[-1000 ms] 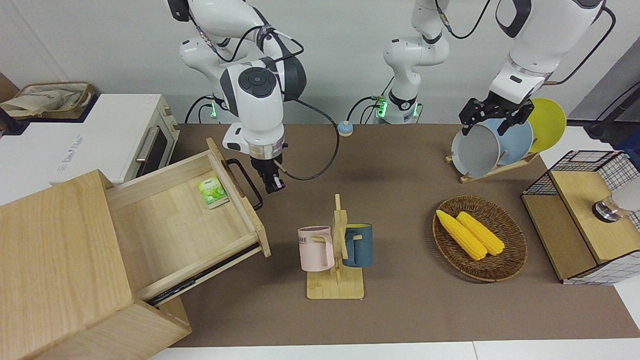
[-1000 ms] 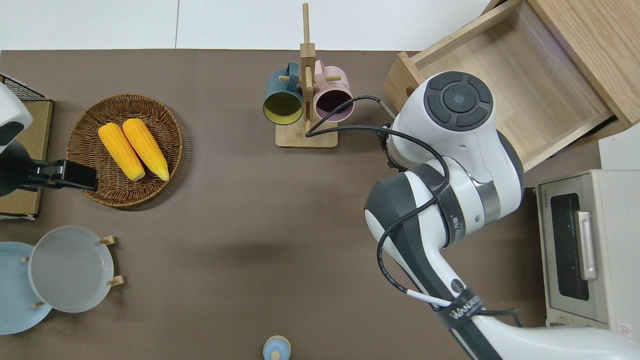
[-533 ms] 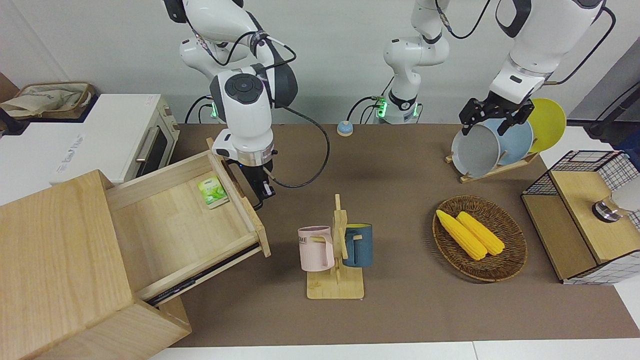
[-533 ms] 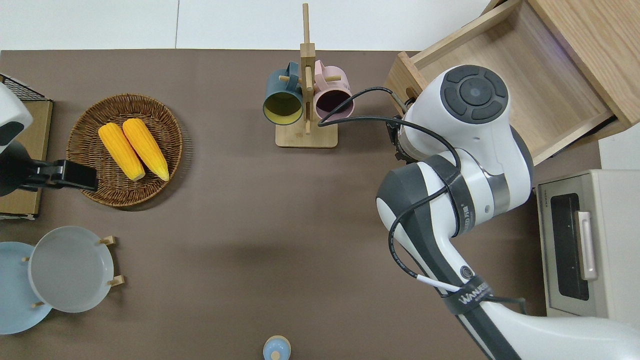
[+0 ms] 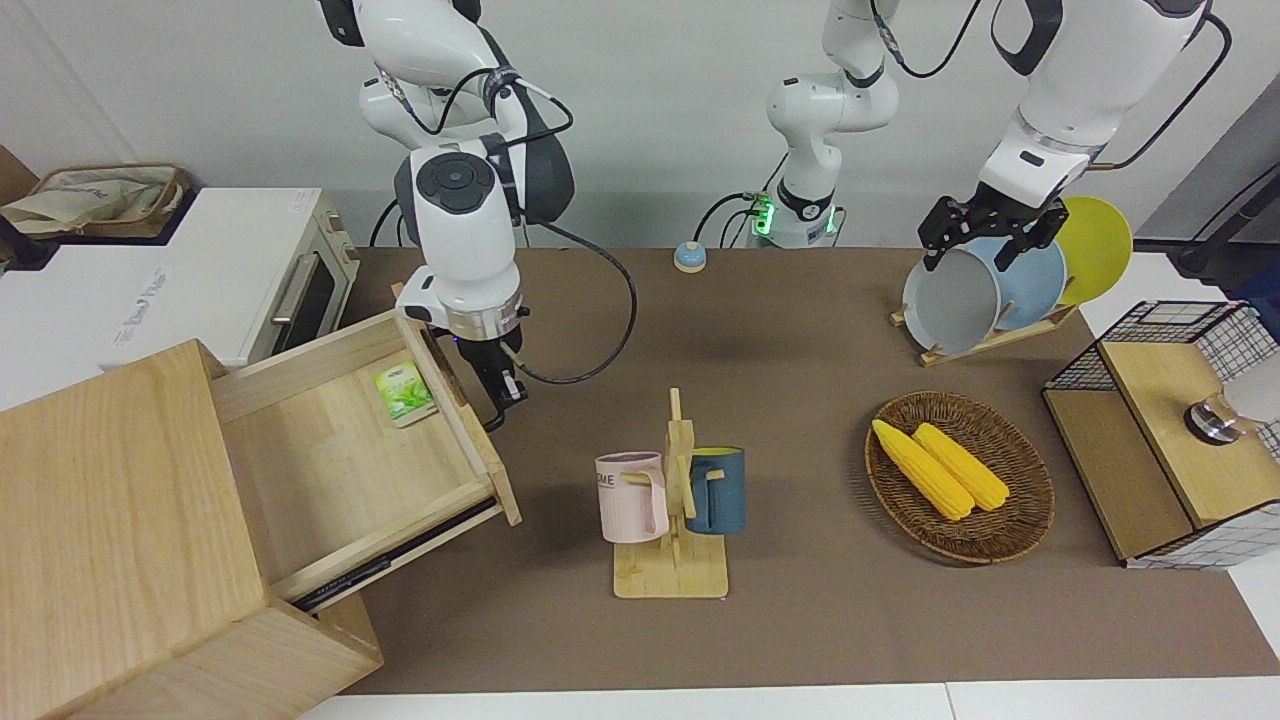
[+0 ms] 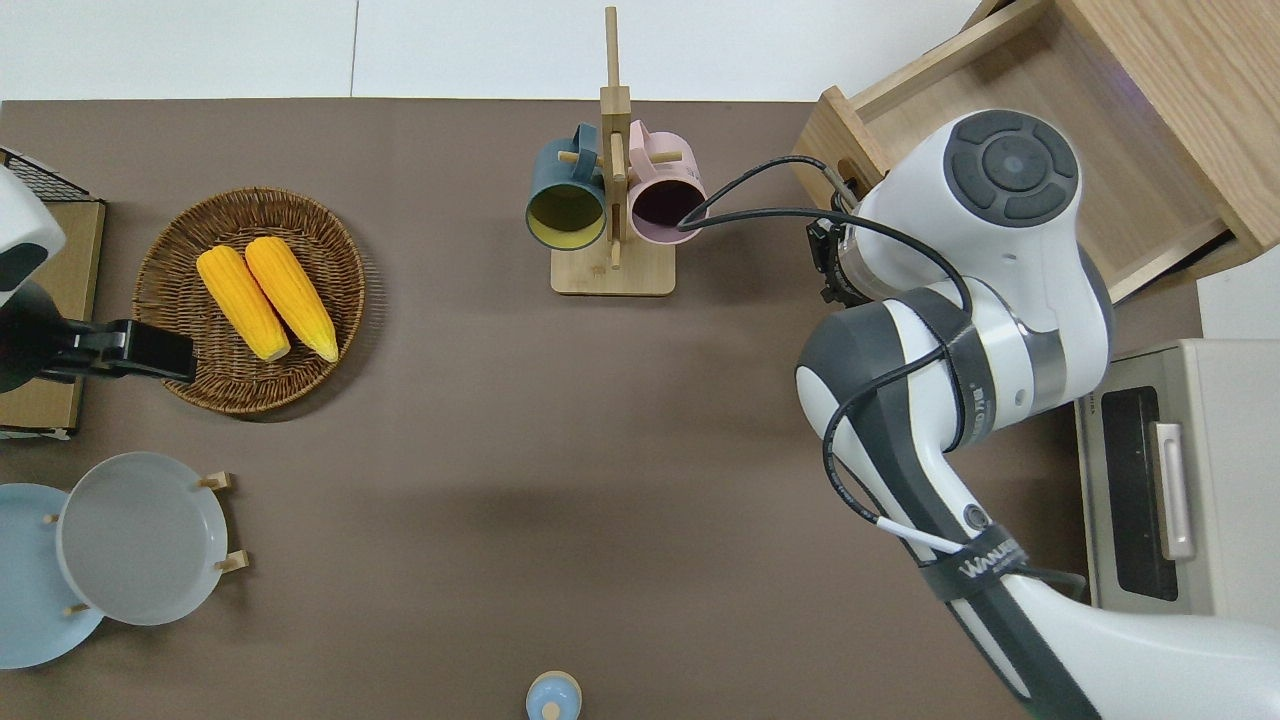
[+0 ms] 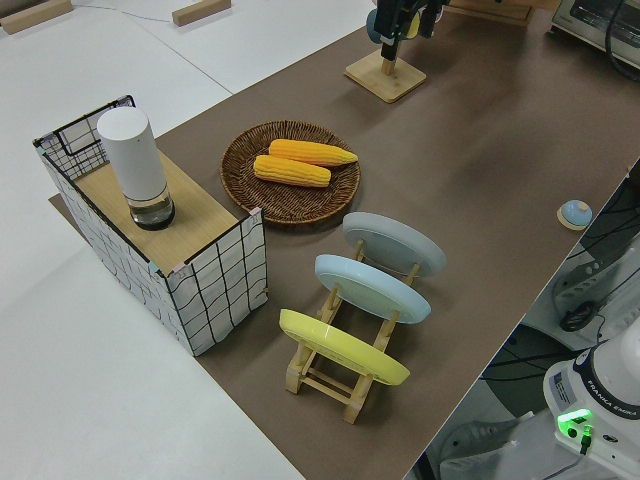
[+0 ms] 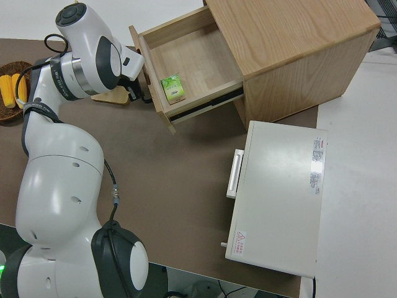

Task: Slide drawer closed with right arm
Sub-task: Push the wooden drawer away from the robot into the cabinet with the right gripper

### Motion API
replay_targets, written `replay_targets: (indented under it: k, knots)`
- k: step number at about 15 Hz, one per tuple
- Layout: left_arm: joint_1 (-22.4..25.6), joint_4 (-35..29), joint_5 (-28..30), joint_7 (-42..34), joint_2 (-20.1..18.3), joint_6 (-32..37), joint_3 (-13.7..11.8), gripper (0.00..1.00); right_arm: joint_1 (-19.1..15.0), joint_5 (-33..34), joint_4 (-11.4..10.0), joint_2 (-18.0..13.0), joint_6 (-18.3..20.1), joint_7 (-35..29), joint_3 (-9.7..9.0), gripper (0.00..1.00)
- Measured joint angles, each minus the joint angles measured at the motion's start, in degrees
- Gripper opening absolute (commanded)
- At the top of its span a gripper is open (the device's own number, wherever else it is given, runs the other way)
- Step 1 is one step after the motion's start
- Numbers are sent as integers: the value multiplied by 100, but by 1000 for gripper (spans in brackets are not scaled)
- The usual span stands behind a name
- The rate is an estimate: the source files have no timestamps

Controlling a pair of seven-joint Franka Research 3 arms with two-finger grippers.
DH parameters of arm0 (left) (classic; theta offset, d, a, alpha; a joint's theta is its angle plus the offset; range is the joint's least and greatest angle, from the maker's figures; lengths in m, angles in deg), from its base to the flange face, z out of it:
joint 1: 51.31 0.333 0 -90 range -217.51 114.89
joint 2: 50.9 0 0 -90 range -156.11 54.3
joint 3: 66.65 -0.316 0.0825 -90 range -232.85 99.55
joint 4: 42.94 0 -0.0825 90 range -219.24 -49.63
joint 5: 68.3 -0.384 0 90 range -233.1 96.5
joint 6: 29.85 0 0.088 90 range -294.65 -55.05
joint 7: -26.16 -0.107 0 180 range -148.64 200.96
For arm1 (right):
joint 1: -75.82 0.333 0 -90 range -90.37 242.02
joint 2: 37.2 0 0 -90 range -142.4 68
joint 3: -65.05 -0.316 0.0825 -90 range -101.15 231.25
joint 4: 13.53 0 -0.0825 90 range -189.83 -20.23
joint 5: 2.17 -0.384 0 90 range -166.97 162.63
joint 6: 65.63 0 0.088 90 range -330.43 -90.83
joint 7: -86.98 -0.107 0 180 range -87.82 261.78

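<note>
The pale-wood drawer (image 5: 330, 470) (image 6: 1140, 150) (image 8: 198, 62) stands partly out of the light-wood cabinet (image 5: 110, 520). A green packet (image 5: 403, 392) (image 8: 172, 87) lies inside it, near the front panel. The right arm reaches down to the drawer's front, and my right gripper (image 5: 500, 385) (image 8: 138, 93) is shut and pressed against the black bar handle (image 5: 495, 420), which it mostly hides. In the overhead view the arm's wrist covers the gripper and the handle. The left arm is parked, its gripper (image 5: 968, 255) open.
A wooden mug rack (image 5: 670, 560) with a pink and a blue mug stands close to the drawer front, toward the table's middle. A toaster oven (image 5: 200, 270) sits beside the cabinet, nearer the robots. A wicker basket (image 5: 1020, 520) of corn, a plate rack (image 5: 940, 350) and a wire-mesh box (image 5: 1170, 430) are toward the left arm's end.
My right gripper moved onto the drawer's front and pushed it toward the cabinet. The drawer slid some way in, and the green packet went with it. The left arm stayed still.
</note>
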Motion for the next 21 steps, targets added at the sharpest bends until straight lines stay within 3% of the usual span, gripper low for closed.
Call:
replay_targets:
  k: [10, 14, 21]
  knots:
    - [0, 0, 0, 0, 0, 0, 0, 993, -644, 1, 29, 12, -463, 993, -3, 0]
    - [0, 0, 0, 0, 0, 0, 0, 993, -1013, -3, 138, 69, -621, 1548, -16, 0]
    - [0, 0, 0, 0, 0, 0, 0, 993, -1359, -18, 181, 161, -1192, 1947, -27, 0]
